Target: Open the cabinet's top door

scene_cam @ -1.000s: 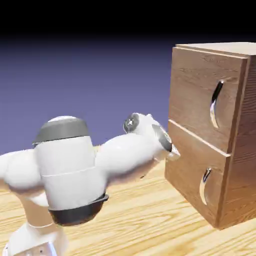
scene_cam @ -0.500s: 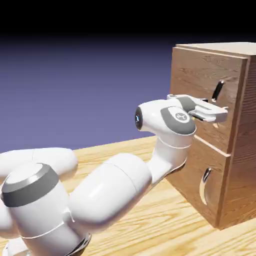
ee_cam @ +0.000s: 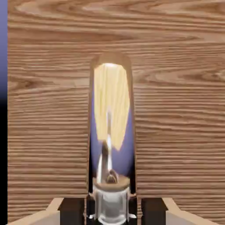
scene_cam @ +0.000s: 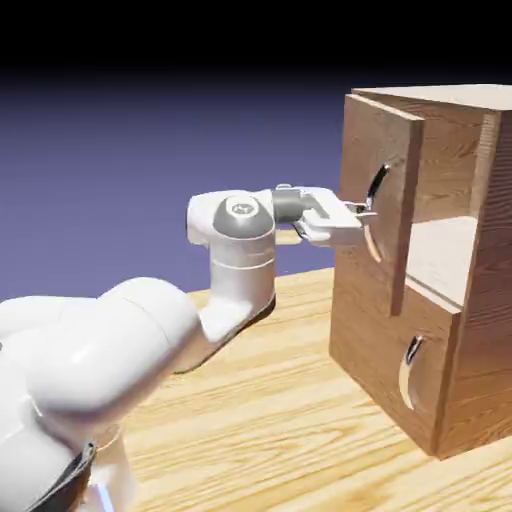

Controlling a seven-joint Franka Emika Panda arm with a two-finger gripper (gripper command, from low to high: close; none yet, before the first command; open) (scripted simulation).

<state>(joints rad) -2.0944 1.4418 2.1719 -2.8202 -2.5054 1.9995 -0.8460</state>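
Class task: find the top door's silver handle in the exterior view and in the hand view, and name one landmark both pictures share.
Exterior view: handle right of centre, at the gripper.
Hand view: handle fills the centre, upright, reaching the bottom edge.
Shared landmark: the top door wood-grain panel.

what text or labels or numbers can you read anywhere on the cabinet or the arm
None: no words, numbers, brands or signs are readable in either view.
The cabinet shows only wood grain.
The top door and its silver handle are bare.
The white arm and claw carry no lettering.
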